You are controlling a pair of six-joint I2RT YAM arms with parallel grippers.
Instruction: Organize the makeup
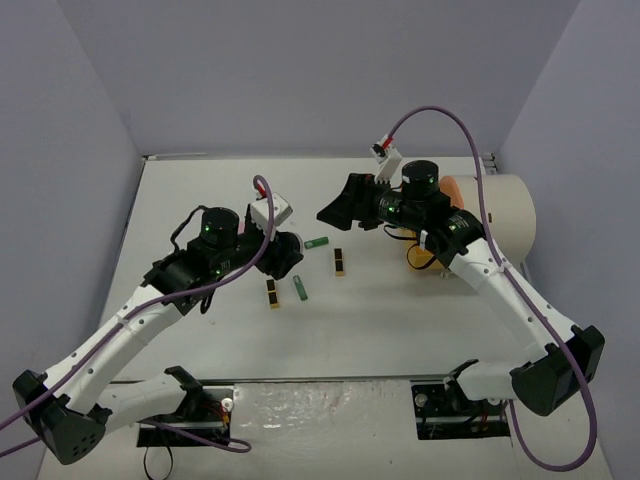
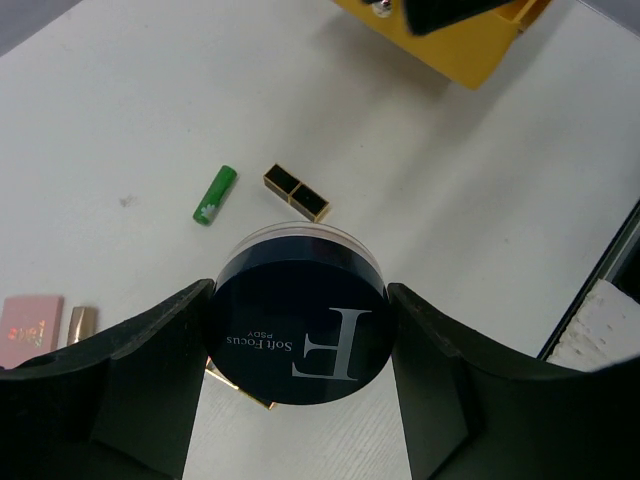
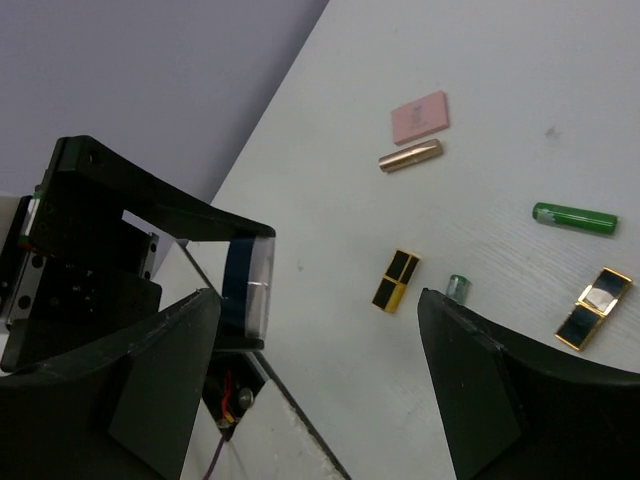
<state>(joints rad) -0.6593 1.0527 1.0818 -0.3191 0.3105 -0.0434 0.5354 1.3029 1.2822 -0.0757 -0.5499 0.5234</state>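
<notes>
From above, the left gripper (image 1: 288,253) and the right gripper (image 1: 335,210) hang over the table (image 1: 200,200). A green lipstick (image 1: 340,262) lies between them.

Left wrist: the jaws clamp a black compact (image 2: 298,320).

Right wrist: the jaws stand wide and empty, and a pink palette (image 3: 420,117) lies beyond.
</notes>
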